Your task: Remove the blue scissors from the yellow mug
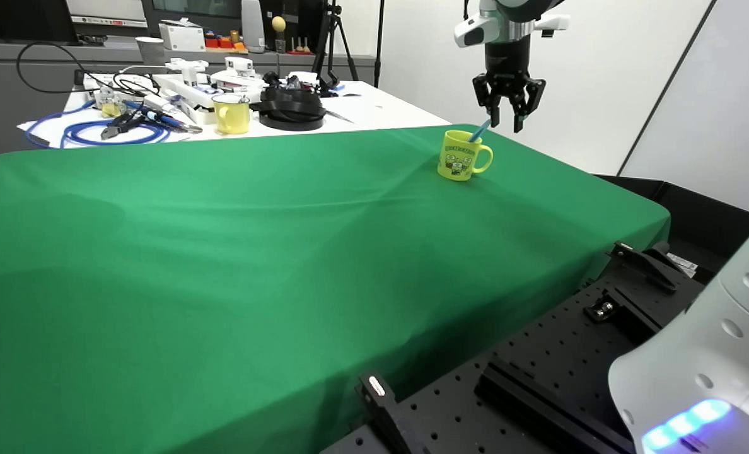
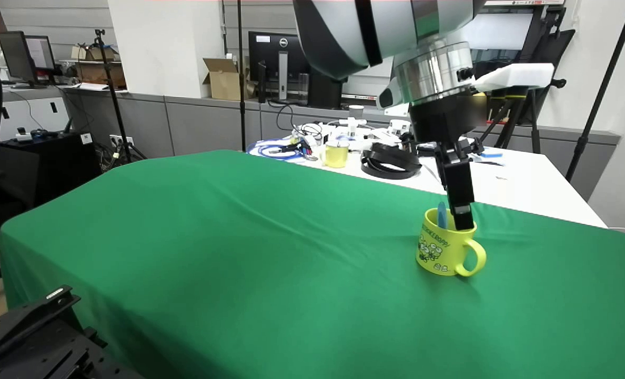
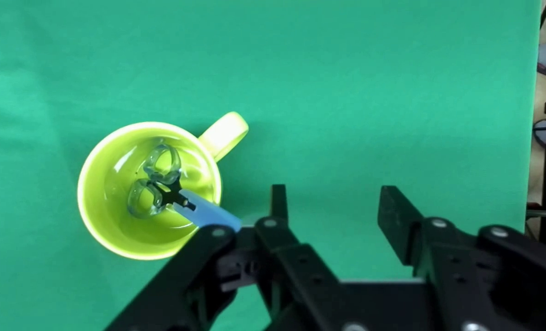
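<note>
The yellow mug (image 1: 456,156) stands upright on the green cloth, its printed face and handle showing in both exterior views (image 2: 441,247). In the wrist view the mug (image 3: 103,202) is left of the jaws. The blue scissors (image 3: 208,214) lean inside it, loop handles down at the bottom, the blue covered blade end sticking out over the rim. That blue end also shows in both exterior views (image 1: 479,131) (image 2: 442,215). My gripper (image 3: 332,197) is open with nothing between its fingers. It points down beside the blue end (image 1: 507,121). In an exterior view the gripper (image 2: 462,218) overlaps the mug's rim.
A white table (image 1: 400,110) behind the green-covered table (image 1: 255,284) holds a paler yellow mug (image 1: 232,115), blue cables (image 1: 116,131), a black strap coil (image 1: 291,108) and white devices. The green cloth's edge is at the right in the wrist view (image 3: 532,138).
</note>
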Controlling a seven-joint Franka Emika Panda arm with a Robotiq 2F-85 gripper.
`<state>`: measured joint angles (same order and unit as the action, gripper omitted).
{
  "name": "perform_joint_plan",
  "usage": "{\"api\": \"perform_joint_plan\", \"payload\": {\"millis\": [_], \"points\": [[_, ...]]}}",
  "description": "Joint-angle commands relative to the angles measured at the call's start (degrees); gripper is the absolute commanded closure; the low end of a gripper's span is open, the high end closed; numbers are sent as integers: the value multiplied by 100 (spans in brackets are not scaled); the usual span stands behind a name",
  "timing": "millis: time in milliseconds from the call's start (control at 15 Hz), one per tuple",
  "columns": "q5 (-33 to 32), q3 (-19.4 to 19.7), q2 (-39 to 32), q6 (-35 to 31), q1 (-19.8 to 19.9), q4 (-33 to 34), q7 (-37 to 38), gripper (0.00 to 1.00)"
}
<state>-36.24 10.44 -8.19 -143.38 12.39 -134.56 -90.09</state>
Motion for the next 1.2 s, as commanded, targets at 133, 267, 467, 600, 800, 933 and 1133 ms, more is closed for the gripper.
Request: {"api": "perform_joint_plan", "payload": {"millis": [133, 267, 467, 600, 800, 933, 1133], "points": [[-340, 88, 279, -299, -40, -98, 422, 0], [-782, 152, 441, -613, -45, -176, 815, 0], [-1265, 194, 607, -970, 6, -280, 1228, 0], [-1476, 222, 685, -1165, 33, -369, 1489, 0], [-1644, 256, 770, -1344, 60, -550, 1994, 0], [-1681, 269, 764, -1448, 78, -676, 2207, 0], [-1744, 270, 694, -1611, 75, -799, 2438, 0]]}}
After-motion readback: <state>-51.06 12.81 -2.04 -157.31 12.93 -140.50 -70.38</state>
